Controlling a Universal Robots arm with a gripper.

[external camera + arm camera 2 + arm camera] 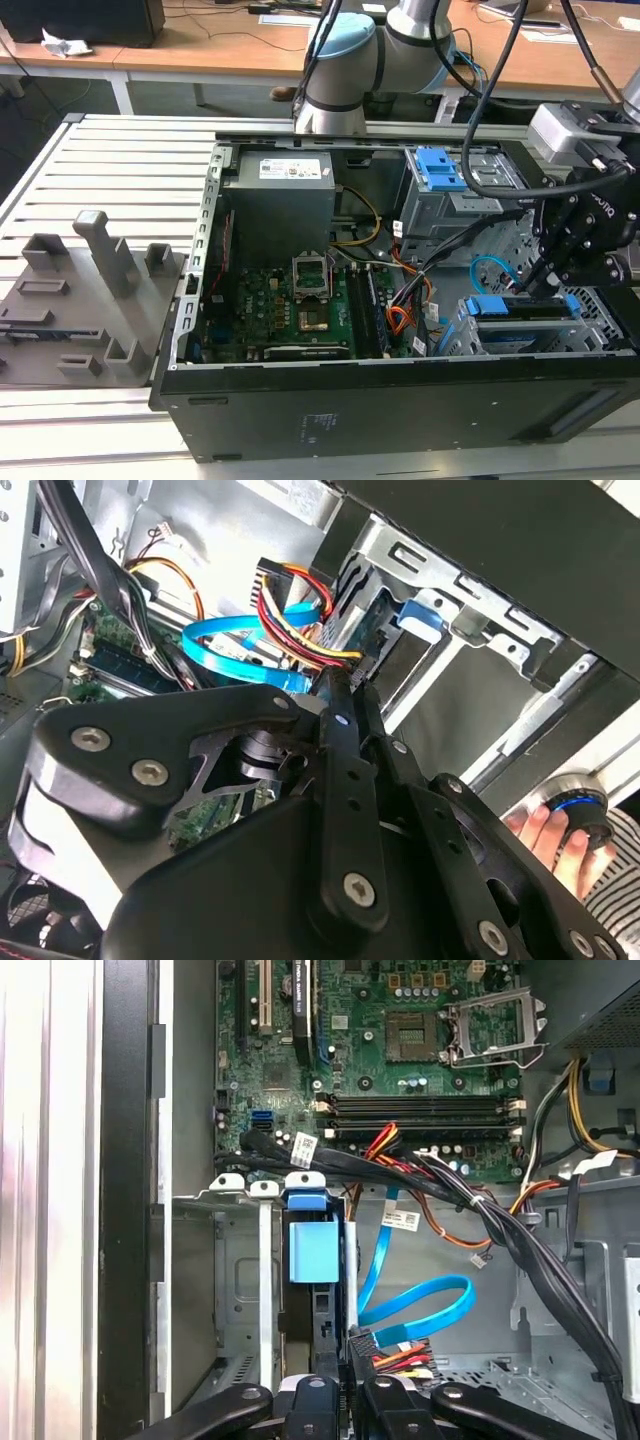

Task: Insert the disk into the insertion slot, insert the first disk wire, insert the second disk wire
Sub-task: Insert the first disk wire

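- The claw (536, 288) is reaching down into the open computer case (400, 405), at the exterior view's right end.
- Its two fingers (338, 740) are standing close together. In both wrist views they are pinching the end of the blue cable (410, 1358).
- The wire bundle's red, orange and black strands are curving away from its small black plug towards the circuit board (280, 300).
- The plug is hanging just beside the end of the hard drive (500, 306).
- The hard drive, in its bright blue frame, is sitting inside the low silver drive cage (455, 338), in the near right corner of the case as the exterior view shows it.
- The blue cable (378, 1260) is curling in a loose loop on the case floor, just beside the cage and near the claw, and the claw is holding its end.
- A taller grey cage (490, 175) with a blue latch is standing farther back in the case.
- The case is lying on a slotted metal table (120, 160), and a grey tray of holders (80, 300) is sitting at the exterior view's left.
- A person's hand (540, 830) is resting on a round knob outside the case, well apart from the claw.
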